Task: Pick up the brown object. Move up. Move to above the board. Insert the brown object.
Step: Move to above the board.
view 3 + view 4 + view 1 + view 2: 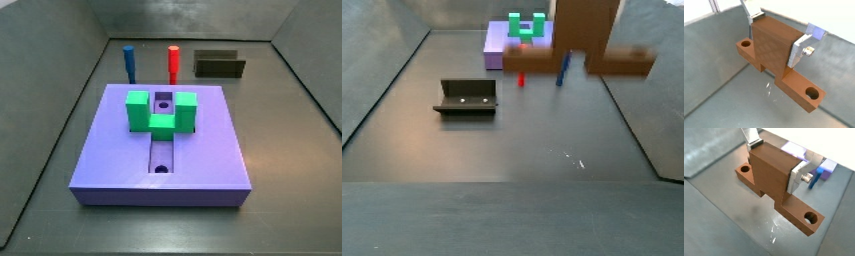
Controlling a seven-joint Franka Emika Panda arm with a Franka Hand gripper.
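Hand (774, 44) clenched on light-brown wooden cross-shaped piece (774, 50), silver fingers (799, 51) pressing its upright bar. Piece raised above grey floor (529, 150), near purple-blue slab board (160, 150) with green U-shaped block (162, 112).

My wrist views look close down past the hand (777, 42) onto grey floor. Both side views face the board (160, 150) from opposite ends.

You saw the gripper (775, 36) with silver fingers on the brown object (774, 52); the board (163, 150) was purple-blue, its block (162, 112) green.
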